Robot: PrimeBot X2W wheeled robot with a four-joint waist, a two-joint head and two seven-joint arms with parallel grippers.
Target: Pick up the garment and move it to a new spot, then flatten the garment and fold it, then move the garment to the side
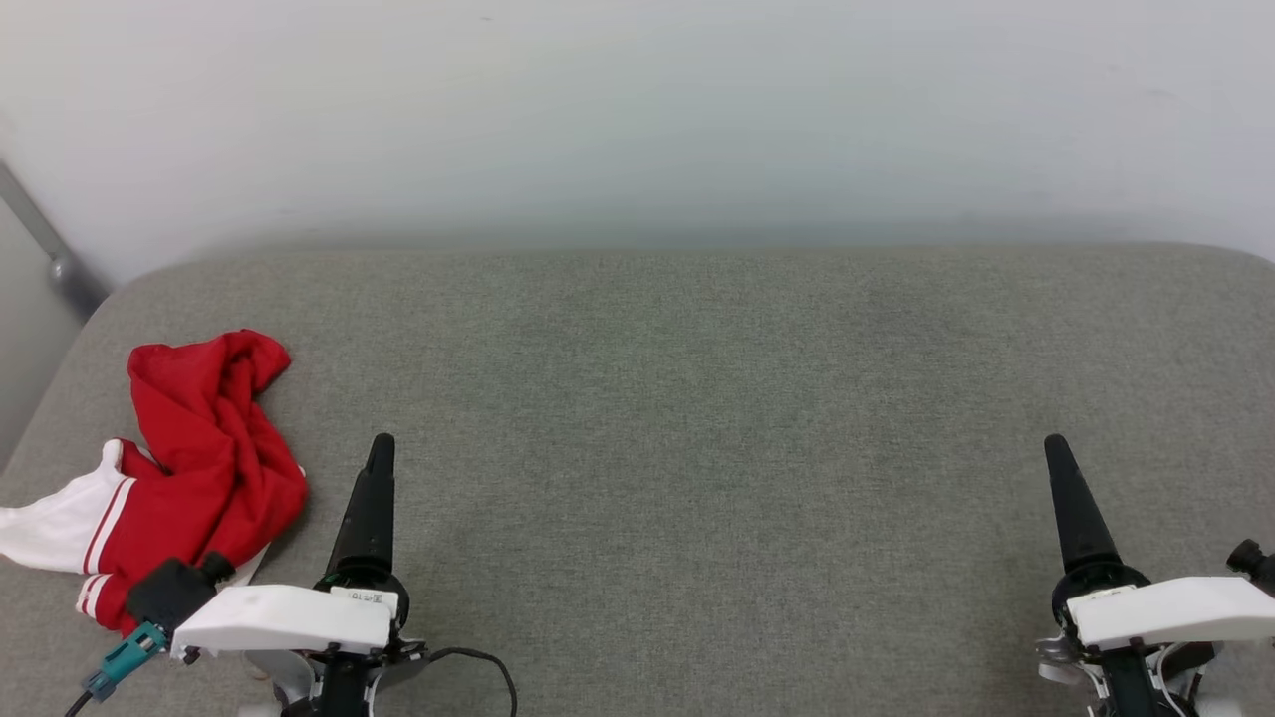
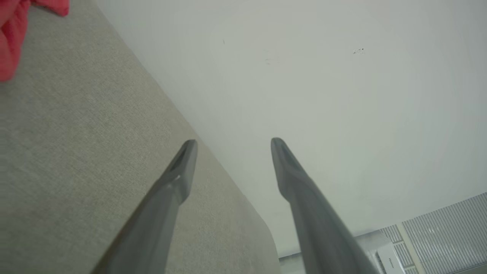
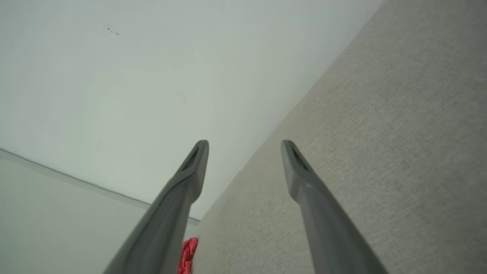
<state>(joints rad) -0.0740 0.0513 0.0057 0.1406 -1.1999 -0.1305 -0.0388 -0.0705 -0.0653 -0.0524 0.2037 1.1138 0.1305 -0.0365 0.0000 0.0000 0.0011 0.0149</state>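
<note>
While it lies crumpled in a loose heap, the garment (image 1: 204,468) rests on the grey padded surface (image 1: 697,398) just to the left of the left gripper (image 1: 382,445). Its red body is bunched up. One white sleeve with red striped trim is spread flat on the side away from that gripper. A black knob on the left wrist overlaps the cloth's near edge in the head view, and whether it touches cannot be told. From the right gripper (image 1: 1052,445) the single shirt is well apart, across the whole width of the pad.

Both arms are held low and parallel, their white wrist housings at the bottom of the head view and their dark fingers pointing forward toward the pale wall (image 1: 637,119).

In the left wrist view the left gripper (image 2: 233,146) has its two fingers (image 2: 179,179) spread with a clear gap and nothing between them. A red fold of the garment (image 2: 11,38) shows far to their upper left.

In the right wrist view the right gripper (image 3: 244,146) likewise has its two fingers (image 3: 300,179) parted and empty. A scrap of the garment (image 3: 187,255) shows low beside one finger.

A grey pipe (image 1: 45,244) slants down the wall beyond the shirt.
</note>
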